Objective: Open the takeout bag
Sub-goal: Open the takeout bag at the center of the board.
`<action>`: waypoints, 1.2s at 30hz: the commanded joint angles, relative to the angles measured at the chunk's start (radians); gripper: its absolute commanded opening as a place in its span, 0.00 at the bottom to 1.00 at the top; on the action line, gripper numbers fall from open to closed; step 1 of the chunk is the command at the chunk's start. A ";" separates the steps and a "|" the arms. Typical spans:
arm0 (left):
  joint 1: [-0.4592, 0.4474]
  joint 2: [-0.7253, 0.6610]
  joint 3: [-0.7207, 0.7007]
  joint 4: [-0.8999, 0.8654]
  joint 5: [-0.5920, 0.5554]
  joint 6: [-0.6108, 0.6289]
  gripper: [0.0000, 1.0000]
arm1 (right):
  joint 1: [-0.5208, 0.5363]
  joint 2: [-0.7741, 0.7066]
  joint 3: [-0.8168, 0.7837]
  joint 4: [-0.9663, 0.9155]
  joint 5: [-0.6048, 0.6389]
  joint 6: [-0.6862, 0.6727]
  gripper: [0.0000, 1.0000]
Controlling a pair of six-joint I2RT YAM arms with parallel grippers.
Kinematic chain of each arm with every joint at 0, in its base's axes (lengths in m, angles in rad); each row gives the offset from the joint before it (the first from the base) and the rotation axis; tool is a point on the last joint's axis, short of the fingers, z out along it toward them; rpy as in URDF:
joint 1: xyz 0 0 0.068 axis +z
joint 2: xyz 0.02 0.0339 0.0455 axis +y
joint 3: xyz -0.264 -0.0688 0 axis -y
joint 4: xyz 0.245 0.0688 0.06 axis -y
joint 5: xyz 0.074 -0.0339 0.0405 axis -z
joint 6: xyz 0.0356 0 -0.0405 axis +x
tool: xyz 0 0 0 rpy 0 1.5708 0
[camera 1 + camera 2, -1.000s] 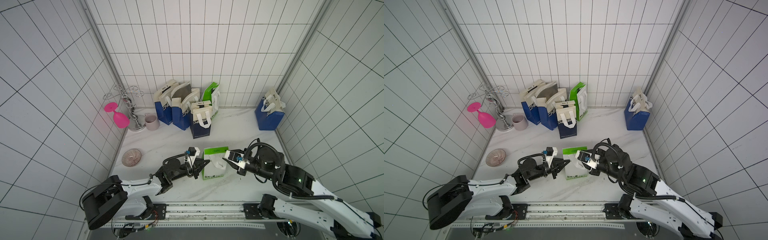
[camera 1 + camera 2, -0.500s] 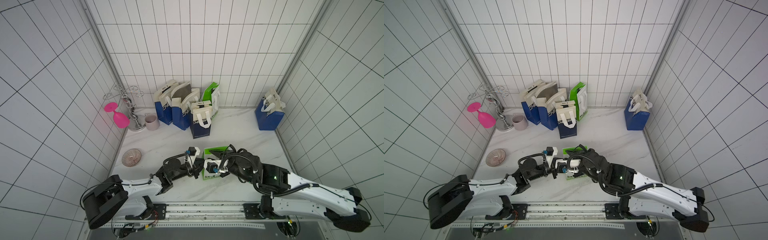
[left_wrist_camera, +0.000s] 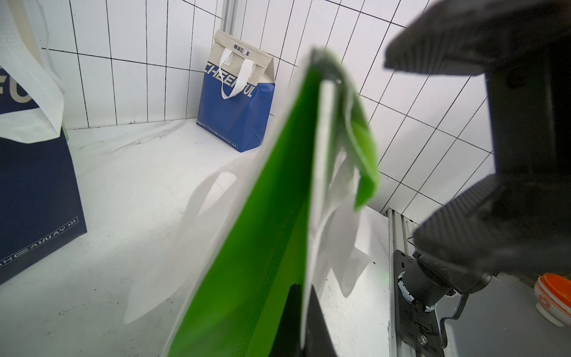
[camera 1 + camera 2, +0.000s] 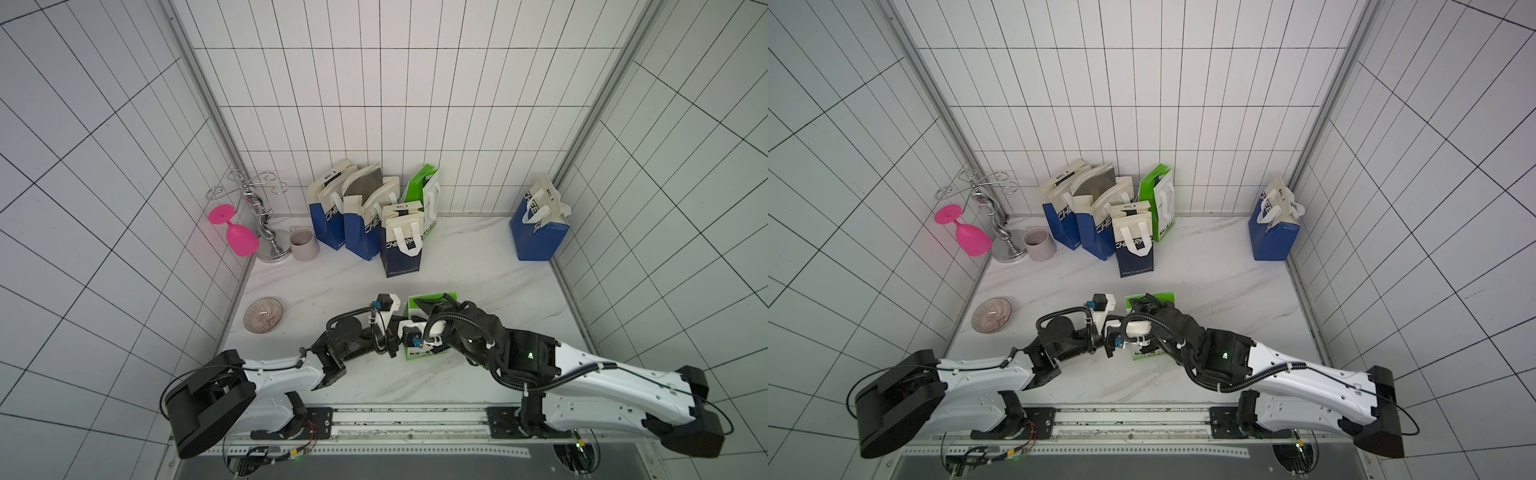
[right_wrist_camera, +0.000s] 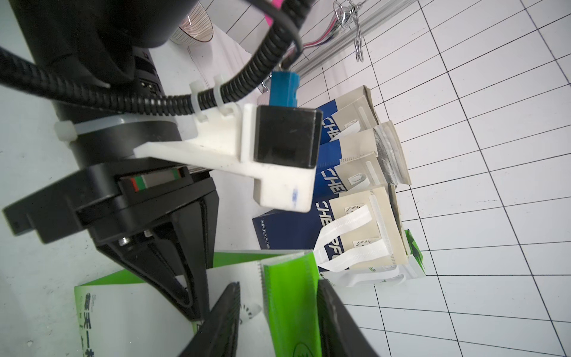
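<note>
Near edge of bench: the green takeout bag (image 4: 430, 300) stands at centre front, between my two arms.
Left claw (image 3: 301, 321): shut on the bag's green side panel, holding it steady.
Right claw (image 5: 278, 309): jaws apart, one on each side of the bag's top rim, not pinching it.
Step in hand: I judge this the start of the opening, with one side anchored and the other lined up for a grip.
Next move: close my right claw on that rim, then draw it away from my left so the mouth spreads; the fabric looks soft and may slip.
Bag contents: hidden, as the mouth is barely parted.
Bowl (image 4: 263, 315): on the bench (image 4: 478, 270) to my left, looks empty.
Mug (image 4: 303, 243): farther back, nothing visible inside.
Blue bags (image 4: 361, 224): at the back wall, one open with silver lining, no contents seen.
Lone blue bag (image 4: 538, 224): far right corner, top folded shut.
</note>
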 commanded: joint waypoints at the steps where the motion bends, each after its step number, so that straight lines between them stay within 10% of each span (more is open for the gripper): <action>1: -0.005 -0.021 0.023 0.026 -0.018 0.005 0.00 | 0.007 0.019 -0.046 0.050 0.066 -0.002 0.43; 21: -0.005 -0.035 0.017 0.020 -0.024 0.016 0.00 | 0.003 0.104 -0.052 0.134 0.192 -0.032 0.39; 36: -0.005 -0.040 0.017 0.011 -0.027 0.025 0.00 | -0.015 0.102 -0.025 0.136 0.208 0.012 0.02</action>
